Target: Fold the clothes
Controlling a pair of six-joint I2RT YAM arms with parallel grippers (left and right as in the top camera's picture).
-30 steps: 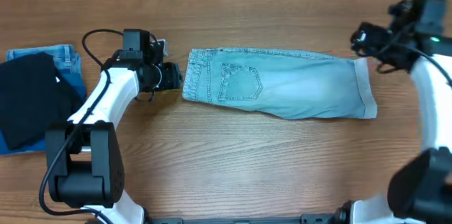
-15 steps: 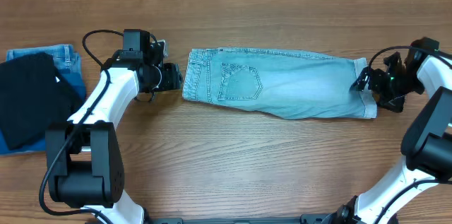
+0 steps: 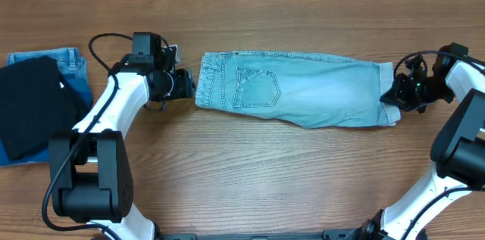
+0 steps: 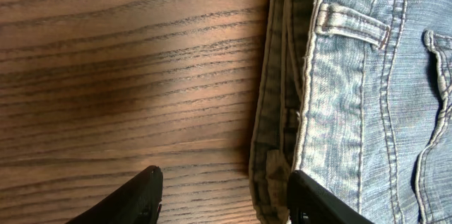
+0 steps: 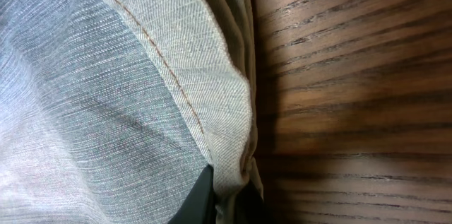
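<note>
The clothes, pale light-blue denim shorts (image 3: pixel 303 88), lie flat across the table, waistband (image 3: pixel 204 81) to the left and leg hem to the right. My left gripper (image 3: pixel 188 85) stands open at the waistband's left edge. In the left wrist view, the left gripper (image 4: pixel 222 199) straddles the waistband edge (image 4: pixel 282 111): one finger over bare wood, the other over denim. My right gripper (image 3: pixel 394 95) is shut on the leg hem. Up close, the right gripper (image 5: pixel 227 196) pinches the bunched hem (image 5: pixel 219 111).
At the far left, a black garment (image 3: pixel 34 107) lies on folded darker blue jeans (image 3: pixel 74 64). The wooden table (image 3: pixel 265 172) stretches in front of the shorts. Both arm bases stand at the front edge.
My right gripper came down from the back right to the leg hem and shut on it, bunching the hem slightly inward. The left arm has not moved.
</note>
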